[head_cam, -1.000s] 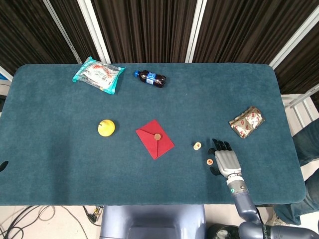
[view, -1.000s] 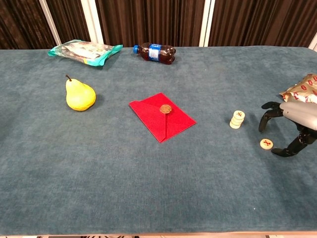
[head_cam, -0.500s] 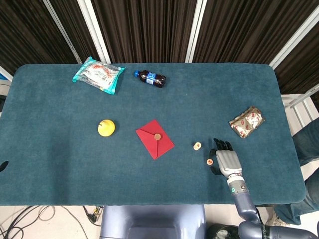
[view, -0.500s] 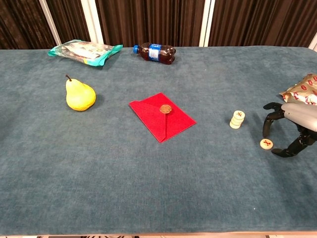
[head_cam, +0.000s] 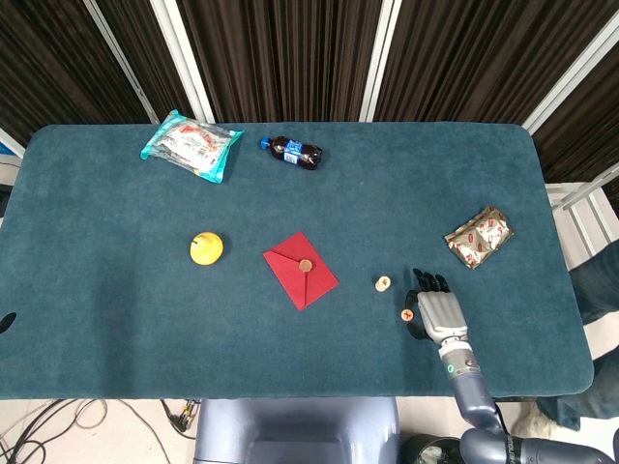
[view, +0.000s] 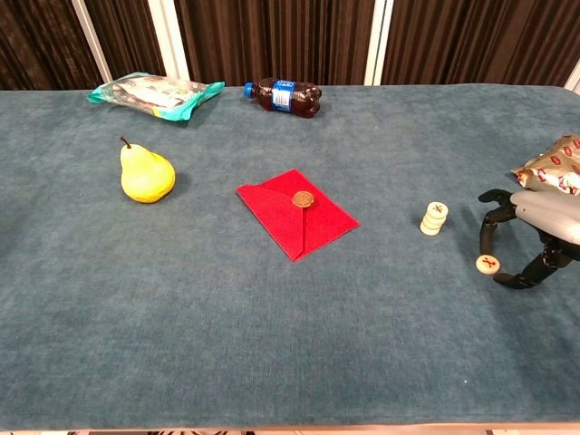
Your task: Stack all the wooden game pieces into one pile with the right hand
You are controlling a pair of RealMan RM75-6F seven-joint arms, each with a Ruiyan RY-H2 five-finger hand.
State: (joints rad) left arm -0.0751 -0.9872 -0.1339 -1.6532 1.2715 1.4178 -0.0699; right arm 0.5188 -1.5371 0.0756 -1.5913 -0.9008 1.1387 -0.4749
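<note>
The right hand point(view: 535, 231) arches over the loose piece point(view: 488, 264), fingers point(view: 490, 234) spread, grasping nothing. The piece looks light, stiff, thin; pinch its rim. The stack point(view: 434, 218) could topple.

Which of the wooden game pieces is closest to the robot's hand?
The single wooden piece lying flat by itself, between the fingers of the right hand. The other pieces form a small stack farther left, toward the red envelope.

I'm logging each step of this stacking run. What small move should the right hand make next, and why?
Probably close the right hand on the loose piece: its fingers arch around that piece, nothing is gripped yet, and the pile stands apart to the left.
</note>
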